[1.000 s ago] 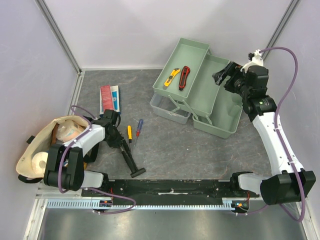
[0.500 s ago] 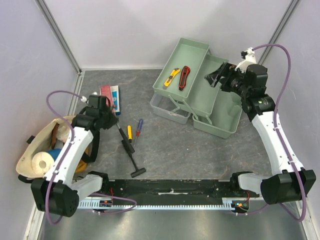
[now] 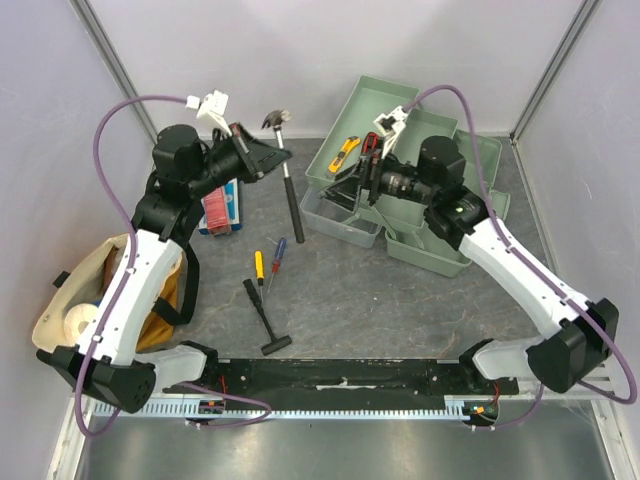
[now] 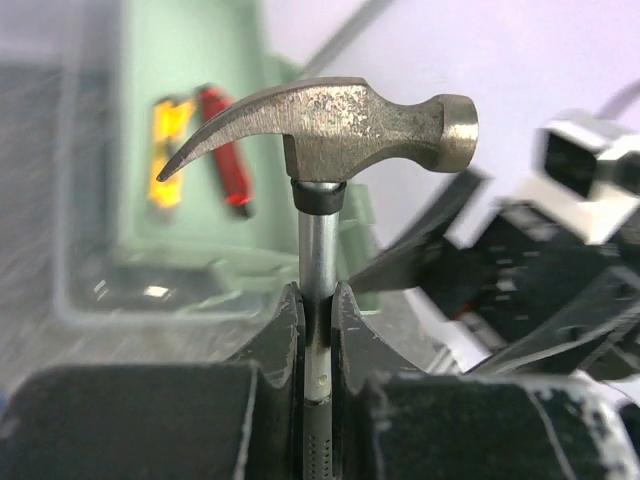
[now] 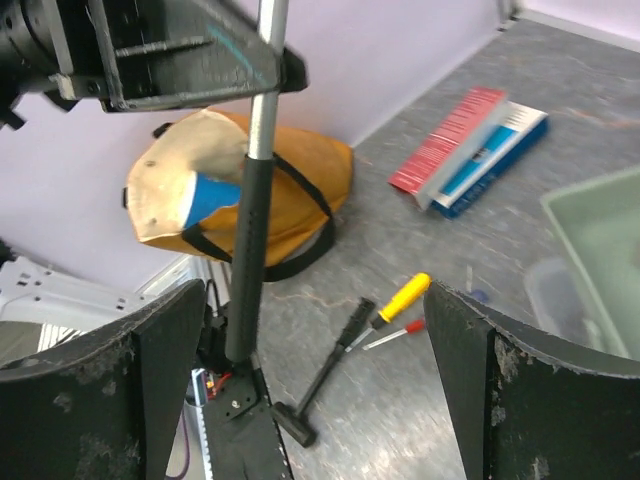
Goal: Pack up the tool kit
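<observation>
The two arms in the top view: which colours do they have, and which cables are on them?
The left arm and right arm have white links with black joints. A purple cable loops along each, up to a small white bracket at the wrist. The left gripper and right gripper have black fingers.

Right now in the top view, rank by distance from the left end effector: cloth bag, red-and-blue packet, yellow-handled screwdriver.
From the left end effector, which grips the hammer:
1. the red-and-blue packet, close by, toward the left wall.
2. the yellow-handled screwdriver, mid-table, toward the bases.
3. the cloth bag, far left near corner.
</observation>
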